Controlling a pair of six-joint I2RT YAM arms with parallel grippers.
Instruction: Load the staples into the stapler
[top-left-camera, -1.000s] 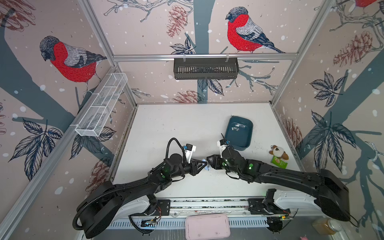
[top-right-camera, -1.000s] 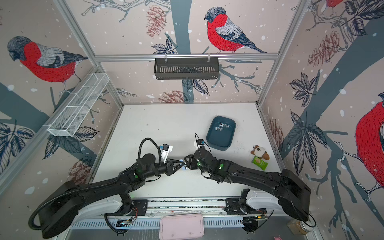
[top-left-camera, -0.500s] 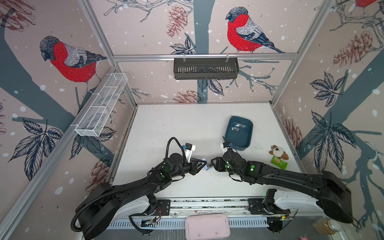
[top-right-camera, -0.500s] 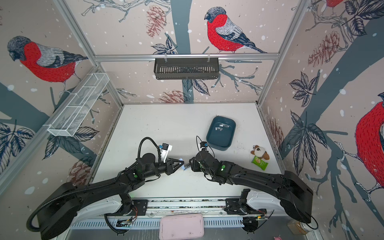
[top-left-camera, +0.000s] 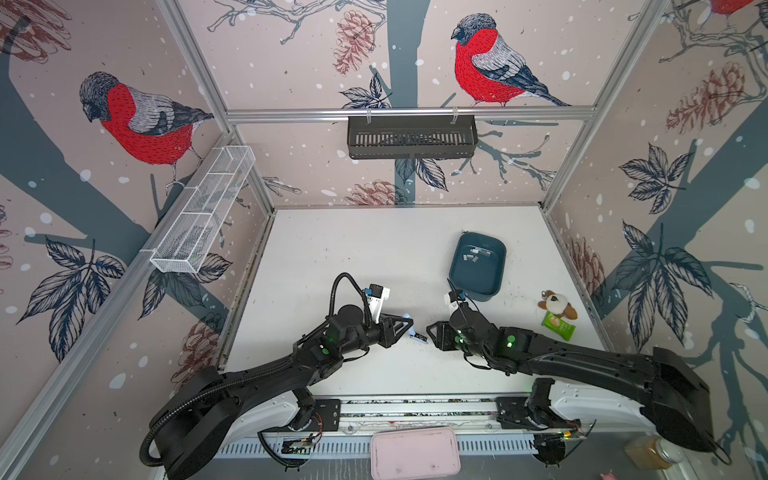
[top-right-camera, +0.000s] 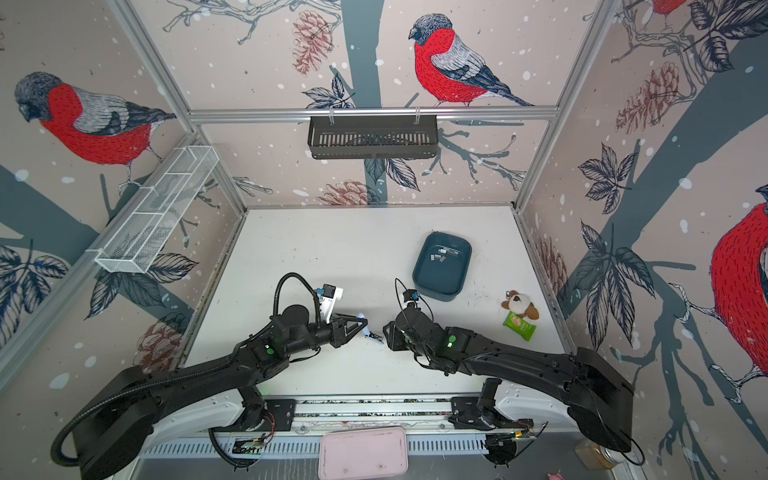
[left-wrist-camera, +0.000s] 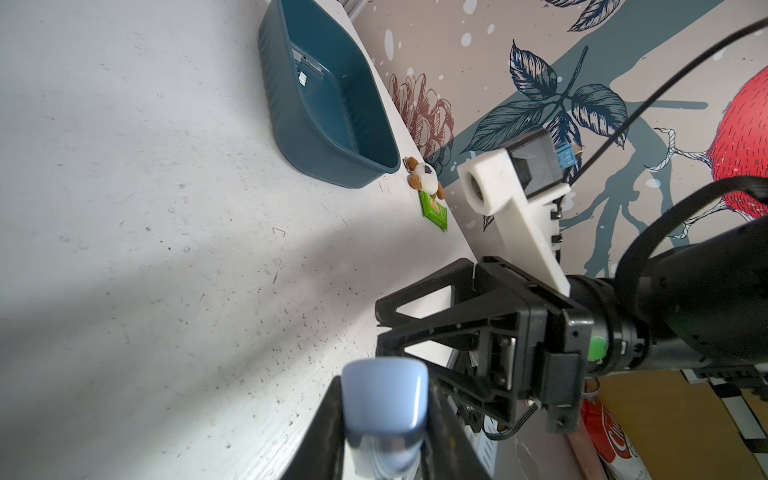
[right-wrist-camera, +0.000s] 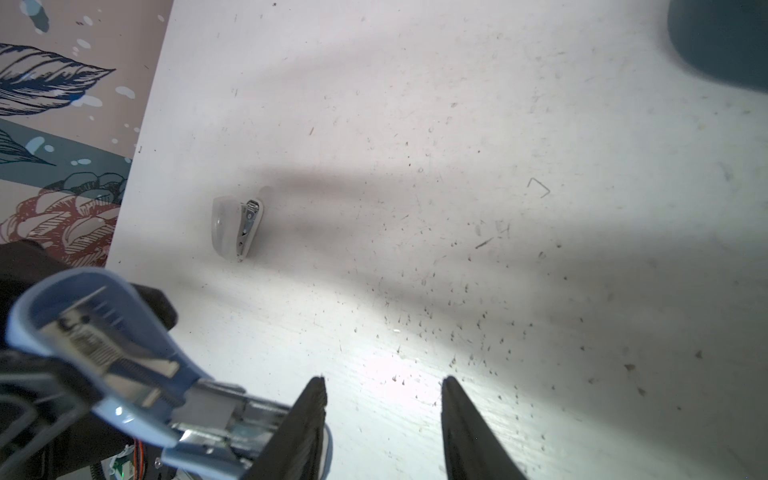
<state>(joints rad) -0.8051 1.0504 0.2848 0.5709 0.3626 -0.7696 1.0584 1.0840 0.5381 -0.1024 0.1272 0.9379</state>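
Note:
My left gripper (top-left-camera: 405, 328) (left-wrist-camera: 384, 411) is shut on a pale blue stapler (top-left-camera: 415, 333) (top-right-camera: 369, 330) (left-wrist-camera: 384, 399), held above the table's front middle. In the right wrist view the stapler (right-wrist-camera: 104, 353) hangs open, its metal magazine bared. Just right of it my right gripper (top-left-camera: 430, 332) (top-right-camera: 386, 331) (right-wrist-camera: 382, 380) is open and empty, one finger (right-wrist-camera: 311, 411) close beside the magazine's end. The staples (top-left-camera: 482, 251) (top-right-camera: 448, 251) (left-wrist-camera: 309, 64), thin silvery strips, lie in the dark blue tray (top-left-camera: 480, 286) (left-wrist-camera: 332, 166) at the back right.
A small whitish piece with a metal insert (right-wrist-camera: 237, 226) lies on the table. One loose bent staple (right-wrist-camera: 539, 188) (left-wrist-camera: 279, 231) lies nearby. A plush toy (top-left-camera: 557, 303) and green packet (top-left-camera: 559, 326) sit by the right wall. A pink box (top-left-camera: 415, 453) sits at the front.
My right gripper has drawn back to the right, off the stapler's end, and its jaws have widened a little. The left gripper still holds the stapler in the same place.

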